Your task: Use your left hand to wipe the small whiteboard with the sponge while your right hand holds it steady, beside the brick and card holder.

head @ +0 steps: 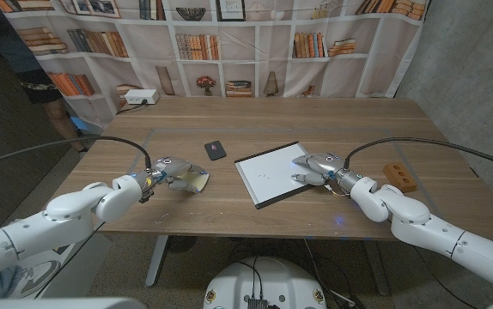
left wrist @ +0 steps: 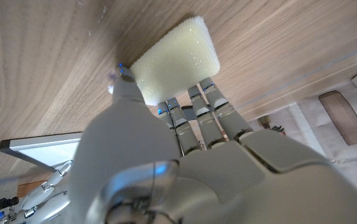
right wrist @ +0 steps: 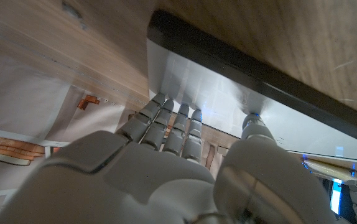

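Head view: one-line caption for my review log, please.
Left hand holds the sponge on the table; right hand presses the whiteboard, brick alongside.

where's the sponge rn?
Head view: the sponge lies on the table's left half under the left hand, which grips it, left of the whiteboard and near the black card holder.
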You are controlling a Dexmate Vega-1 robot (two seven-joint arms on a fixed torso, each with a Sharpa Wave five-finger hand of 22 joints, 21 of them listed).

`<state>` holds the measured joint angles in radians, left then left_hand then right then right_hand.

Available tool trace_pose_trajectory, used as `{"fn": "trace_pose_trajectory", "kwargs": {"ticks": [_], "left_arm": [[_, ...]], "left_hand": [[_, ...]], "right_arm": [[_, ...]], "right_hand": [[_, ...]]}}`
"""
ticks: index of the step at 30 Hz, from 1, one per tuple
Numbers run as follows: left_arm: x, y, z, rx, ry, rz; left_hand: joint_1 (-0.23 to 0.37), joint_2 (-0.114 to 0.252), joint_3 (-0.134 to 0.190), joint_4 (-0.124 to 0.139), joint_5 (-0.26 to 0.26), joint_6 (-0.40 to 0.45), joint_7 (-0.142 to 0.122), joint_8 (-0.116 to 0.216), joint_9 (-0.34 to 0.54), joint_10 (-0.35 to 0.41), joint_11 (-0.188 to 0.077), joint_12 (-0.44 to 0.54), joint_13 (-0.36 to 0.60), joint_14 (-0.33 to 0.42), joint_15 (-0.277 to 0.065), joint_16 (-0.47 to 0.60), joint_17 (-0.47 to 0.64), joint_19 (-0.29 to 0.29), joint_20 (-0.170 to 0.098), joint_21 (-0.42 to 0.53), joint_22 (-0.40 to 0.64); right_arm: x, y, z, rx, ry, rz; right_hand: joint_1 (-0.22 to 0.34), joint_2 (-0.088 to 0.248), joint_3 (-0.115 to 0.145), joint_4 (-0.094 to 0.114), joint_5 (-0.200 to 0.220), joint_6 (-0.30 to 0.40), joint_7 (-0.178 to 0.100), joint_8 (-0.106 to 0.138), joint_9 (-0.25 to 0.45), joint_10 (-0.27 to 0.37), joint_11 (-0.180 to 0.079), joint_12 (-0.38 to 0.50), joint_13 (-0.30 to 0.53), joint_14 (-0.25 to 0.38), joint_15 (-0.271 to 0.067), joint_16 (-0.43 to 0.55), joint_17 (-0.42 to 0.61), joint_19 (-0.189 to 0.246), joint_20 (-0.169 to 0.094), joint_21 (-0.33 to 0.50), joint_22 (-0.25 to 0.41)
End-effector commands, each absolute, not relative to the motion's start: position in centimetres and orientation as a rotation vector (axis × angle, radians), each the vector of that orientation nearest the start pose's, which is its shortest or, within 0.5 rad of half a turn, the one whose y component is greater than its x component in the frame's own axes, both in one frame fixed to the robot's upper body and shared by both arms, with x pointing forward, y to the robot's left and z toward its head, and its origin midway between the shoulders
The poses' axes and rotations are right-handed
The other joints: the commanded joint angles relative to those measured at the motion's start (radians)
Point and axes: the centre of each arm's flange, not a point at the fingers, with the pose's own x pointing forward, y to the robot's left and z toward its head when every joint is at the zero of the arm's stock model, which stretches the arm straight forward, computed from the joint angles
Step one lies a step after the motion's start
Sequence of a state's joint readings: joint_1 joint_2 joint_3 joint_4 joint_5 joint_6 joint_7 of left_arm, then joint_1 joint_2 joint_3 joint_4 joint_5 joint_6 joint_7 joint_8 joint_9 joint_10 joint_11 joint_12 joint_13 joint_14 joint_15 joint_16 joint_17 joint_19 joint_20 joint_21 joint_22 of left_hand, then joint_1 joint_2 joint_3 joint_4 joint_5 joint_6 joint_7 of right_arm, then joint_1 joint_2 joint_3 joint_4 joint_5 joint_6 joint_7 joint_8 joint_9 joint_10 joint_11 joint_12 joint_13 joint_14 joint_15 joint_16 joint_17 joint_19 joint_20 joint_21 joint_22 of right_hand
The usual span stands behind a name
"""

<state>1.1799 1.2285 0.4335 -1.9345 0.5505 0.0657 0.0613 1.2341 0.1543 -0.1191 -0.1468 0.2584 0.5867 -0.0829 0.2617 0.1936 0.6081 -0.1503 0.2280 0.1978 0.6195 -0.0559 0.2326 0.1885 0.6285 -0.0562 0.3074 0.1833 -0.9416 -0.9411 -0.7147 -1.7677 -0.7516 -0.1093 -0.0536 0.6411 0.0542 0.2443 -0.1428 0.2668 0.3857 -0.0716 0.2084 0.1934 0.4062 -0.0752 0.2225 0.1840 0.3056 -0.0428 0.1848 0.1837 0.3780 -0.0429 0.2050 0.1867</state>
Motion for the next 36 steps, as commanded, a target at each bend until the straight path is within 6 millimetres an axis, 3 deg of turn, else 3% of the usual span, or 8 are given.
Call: {"fn": "trace_pose_trajectory", "kwargs": {"ticks": [1, 3, 7, 8, 10, 15, 27, 36], "left_arm": [[53.3, 30.8, -8.3, 1.723, -0.521, -0.114], [53.5, 30.7, -8.0, 1.719, -0.517, -0.11], [53.4, 30.5, -7.3, 1.724, -0.509, -0.1], [53.4, 30.5, -7.2, 1.729, -0.507, -0.098], [53.5, 30.5, -6.8, 1.741, -0.505, -0.095], [53.4, 30.2, -5.8, 1.772, -0.522, -0.068], [53.3, 29.6, -2.9, 1.818, -0.602, 0.0], [53.3, 28.0, -1.2, 1.82, -0.696, 0.015]], "left_hand": [[0.064, 0.025, 0.048, 0.004, -0.027, 0.079, 0.004, 0.02, 0.008, 0.073, -0.003, 0.01, 0.005, 0.093, -0.131, 0.019, 0.01, 0.071, -0.022, 0.032, 0.009], [0.09, 0.028, 0.079, 0.009, -0.04, 0.138, 0.009, 0.035, 0.01, 0.134, -0.008, 0.021, 0.007, 0.164, -0.151, 0.034, 0.013, 0.117, -0.028, 0.055, 0.011], [0.108, 0.023, 0.143, 0.042, -0.062, 0.32, 0.032, 0.108, 0.025, 0.329, -0.017, 0.077, 0.056, 0.372, -0.157, 0.084, 0.034, 0.226, -0.033, 0.118, 0.01], [0.106, 0.02, 0.154, 0.05, -0.064, 0.356, 0.028, 0.129, 0.031, 0.361, -0.022, 0.086, 0.071, 0.407, -0.159, 0.091, 0.04, 0.25, -0.035, 0.132, 0.009], [0.108, 0.013, 0.162, 0.052, -0.066, 0.401, 0.046, 0.155, 0.034, 0.391, -0.022, 0.096, 0.088, 0.432, -0.163, 0.093, 0.044, 0.265, -0.041, 0.143, 0.008], [0.101, 0.011, 0.164, 0.059, -0.067, 0.398, 0.053, 0.156, 0.032, 0.389, -0.02, 0.093, 0.099, 0.425, -0.158, 0.085, 0.046, 0.255, -0.038, 0.142, 0.007], [0.072, -0.001, 0.163, 0.08, -0.07, 0.361, 0.041, 0.146, 0.027, 0.349, -0.024, 0.064, 0.121, 0.38, -0.152, 0.052, 0.048, 0.219, -0.031, 0.135, 0.006], [0.058, -0.007, 0.162, 0.089, -0.07, 0.338, 0.032, 0.138, 0.023, 0.334, -0.024, 0.048, 0.129, 0.352, -0.149, 0.034, 0.049, 0.197, -0.03, 0.13, 0.006]], "right_arm": [[58.8, -23.8, -11.5, -1.725, -0.562, 0.155], [58.9, -23.9, -11.5, -1.723, -0.559, 0.157], [59.1, -23.9, -11.4, -1.717, -0.564, 0.163], [59.2, -23.9, -11.4, -1.717, -0.563, 0.165], [59.4, -23.9, -11.2, -1.725, -0.565, 0.173], [59.4, -23.9, -11.0, -1.73, -0.567, 0.172], [59.0, -24.5, -10.6, -1.731, -0.57, 0.141], [58.2, -24.7, -11.0, -1.718, -0.576, 0.129]], "right_hand": [[0.097, -0.048, 0.006, 0.003, 0.003, 0.009, 0.003, 0.001, 0.005, 0.007, 0.001, 0.005, 0.005, 0.007, -0.067, 0.005, 0.002, 0.008, -0.076, 0.006, 0.002], [0.097, -0.048, 0.006, 0.003, 0.003, 0.01, 0.003, 0.001, 0.005, 0.007, 0.001, 0.005, 0.005, 0.007, -0.068, 0.005, 0.002, 0.008, -0.077, 0.006, 0.002], [0.097, -0.048, 0.006, 0.003, 0.002, 0.01, 0.004, 0.001, 0.005, 0.007, -0.001, 0.005, 0.005, 0.008, -0.067, 0.005, 0.002, 0.008, -0.077, 0.006, 0.002], [0.097, -0.048, 0.006, 0.004, 0.002, 0.01, 0.003, 0.001, 0.005, 0.007, -0.001, 0.005, 0.005, 0.007, -0.068, 0.005, 0.002, 0.008, -0.077, 0.006, 0.002], [0.097, -0.047, 0.006, 0.004, 0.002, 0.01, 0.003, 0.001, 0.005, 0.008, 0.001, 0.005, 0.005, 0.008, -0.067, 0.005, 0.002, 0.008, -0.077, 0.006, 0.002], [0.095, -0.046, 0.006, 0.005, 0.001, 0.01, 0.003, 0.0, 0.006, 0.008, 0.001, 0.005, 0.005, 0.011, -0.066, 0.006, 0.003, 0.008, -0.077, 0.006, 0.002], [0.094, -0.045, 0.007, 0.007, 0.0, 0.01, 0.005, 0.0, 0.006, 0.009, 0.002, 0.005, 0.005, 0.012, -0.068, 0.006, 0.003, 0.009, -0.076, 0.006, 0.002], [0.093, -0.044, 0.007, 0.008, -0.001, 0.011, 0.004, 0.0, 0.006, 0.011, 0.002, 0.005, 0.005, 0.013, -0.068, 0.006, 0.003, 0.009, -0.075, 0.006, 0.002]]}}
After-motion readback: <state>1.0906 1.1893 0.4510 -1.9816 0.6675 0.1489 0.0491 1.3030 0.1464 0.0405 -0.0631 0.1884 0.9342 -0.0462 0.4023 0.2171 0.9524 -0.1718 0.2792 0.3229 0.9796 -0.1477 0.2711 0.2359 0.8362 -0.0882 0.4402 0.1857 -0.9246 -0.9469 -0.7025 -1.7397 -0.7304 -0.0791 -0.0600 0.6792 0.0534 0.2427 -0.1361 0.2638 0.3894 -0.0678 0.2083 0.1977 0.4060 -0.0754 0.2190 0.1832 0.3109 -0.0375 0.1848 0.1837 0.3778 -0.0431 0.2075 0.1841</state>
